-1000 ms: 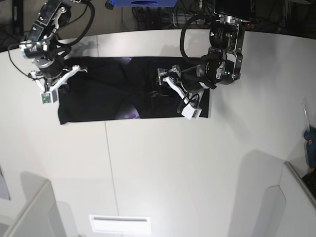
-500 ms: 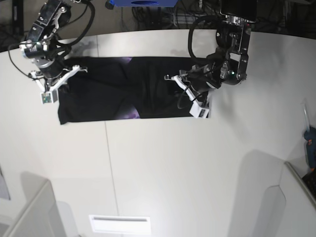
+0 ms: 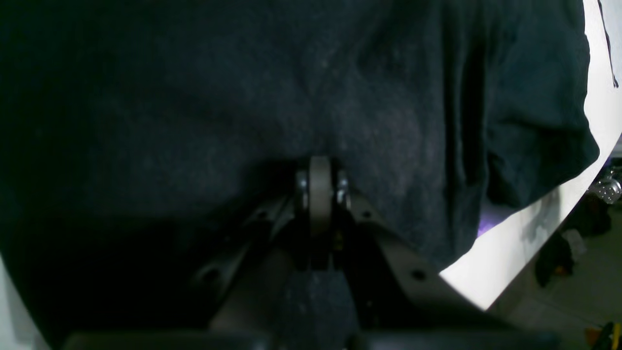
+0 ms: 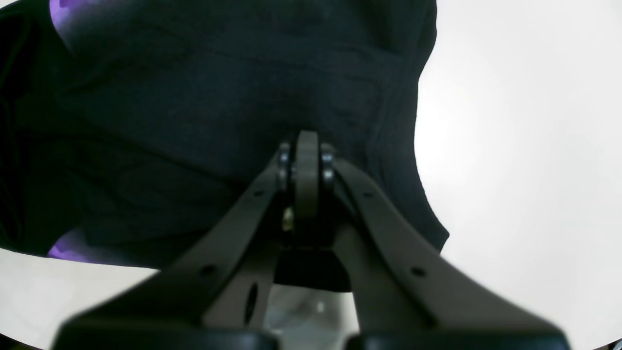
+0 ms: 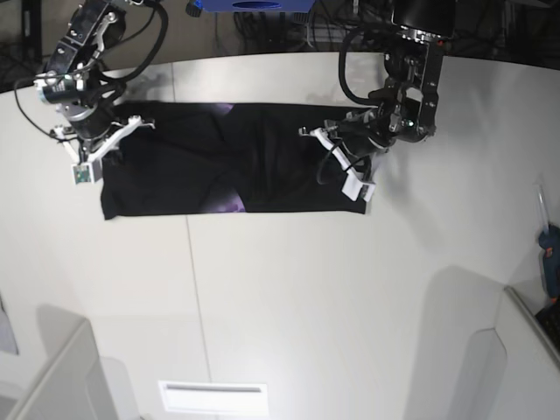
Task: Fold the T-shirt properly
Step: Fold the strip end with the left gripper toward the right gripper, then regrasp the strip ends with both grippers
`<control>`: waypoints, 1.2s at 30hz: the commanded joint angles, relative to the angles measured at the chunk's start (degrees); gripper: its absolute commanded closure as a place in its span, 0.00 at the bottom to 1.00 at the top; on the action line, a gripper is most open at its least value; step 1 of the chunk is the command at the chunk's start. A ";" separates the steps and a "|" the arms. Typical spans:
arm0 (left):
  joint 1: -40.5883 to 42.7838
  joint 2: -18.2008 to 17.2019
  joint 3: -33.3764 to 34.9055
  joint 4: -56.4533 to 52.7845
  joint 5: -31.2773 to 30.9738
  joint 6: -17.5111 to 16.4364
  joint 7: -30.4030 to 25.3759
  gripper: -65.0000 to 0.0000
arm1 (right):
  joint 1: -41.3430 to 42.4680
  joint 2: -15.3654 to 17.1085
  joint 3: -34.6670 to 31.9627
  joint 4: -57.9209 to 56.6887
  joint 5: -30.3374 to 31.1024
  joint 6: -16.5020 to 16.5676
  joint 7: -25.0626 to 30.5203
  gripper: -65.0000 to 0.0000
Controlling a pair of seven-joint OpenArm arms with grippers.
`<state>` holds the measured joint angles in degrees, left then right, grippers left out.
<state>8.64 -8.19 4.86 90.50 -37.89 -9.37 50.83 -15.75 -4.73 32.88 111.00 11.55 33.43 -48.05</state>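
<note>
Base view: the T-shirt [image 5: 232, 157] is lying as a long black band across the far part of the white counter [image 5: 289, 289], with a trace of purple print showing at its near edge. Over the last second the left hand [image 5: 350, 166] is travelling outward along the cloth, from the band's middle toward its end beside the bare counter. The right hand [image 5: 92, 144] is holding position over the opposite end. Both hands are fully shut, grasping nothing, though the dark left wrist view makes cloth contact hard to confirm. Judgement: the hands are being stationed at the two ends, preparing the next crosswise fold.
</note>
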 commanded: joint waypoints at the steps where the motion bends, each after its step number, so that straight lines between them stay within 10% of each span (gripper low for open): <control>1: 0.89 -1.18 -0.25 0.18 2.86 1.15 1.96 1.00 | 0.41 0.29 0.13 0.96 0.54 -0.16 1.15 1.00; 36: 15.05 -7.86 -18.71 13.90 2.42 0.79 2.40 1.00 | 2.96 -1.38 -8.05 0.78 5.90 0.02 -9.84 1.00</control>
<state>23.64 -15.55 -13.47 103.33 -34.87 -8.32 53.74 -13.21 -6.50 24.64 110.89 17.76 33.45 -58.96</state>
